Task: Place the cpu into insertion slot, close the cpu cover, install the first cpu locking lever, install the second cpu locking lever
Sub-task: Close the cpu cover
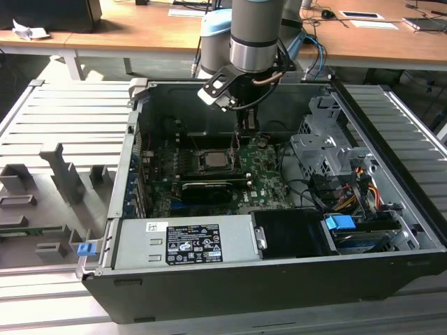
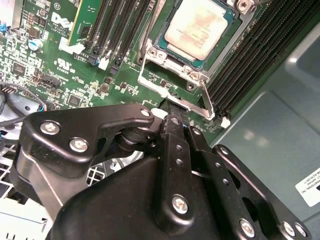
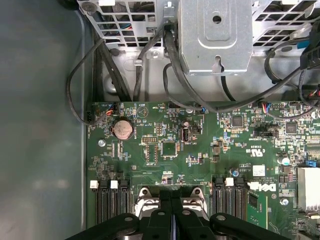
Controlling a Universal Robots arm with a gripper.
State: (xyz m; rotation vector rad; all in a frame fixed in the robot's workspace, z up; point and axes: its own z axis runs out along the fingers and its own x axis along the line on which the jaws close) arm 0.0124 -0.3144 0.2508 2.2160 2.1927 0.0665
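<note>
Exterior view, from its left to its right.

- Ribbed grey metal table (image 1: pixel 42 118), bearing grey moulded fixture blocks (image 1: pixel 63 174) and a small blue clip (image 1: pixel 85 248).
- Open black computer case (image 1: pixel 279 293), contents:
  - grey box-shaped power supply (image 1: pixel 237 241) along the near wall;
  - green circuit board (image 1: pixel 269 178) on the floor;
  - long black card (image 1: pixel 206 187) standing on the board;
  - grey metal drive cage (image 1: pixel 318 150), coloured cables (image 1: pixel 360 190) and a blue connector (image 1: pixel 341 223) at the exterior view's right.
- Square metal-rimmed insertion slot (image 2: pixel 148 70) on the board, contents: small square silvery-grey cpu (image 2: pixel 195 30), seated flat.
- Thin metal cpu cover (image 2: pixel 175 64), its frame standing raised, open at the side of the chip.
- Black gripper (image 1: pixel 240 146), hanging inside the case just beside the slot. In the first wrist view its fingers (image 3: pixel 166 210) are drawn together. In the second wrist view the tips sit at the edge of the raised cpu cover frame.
</note>
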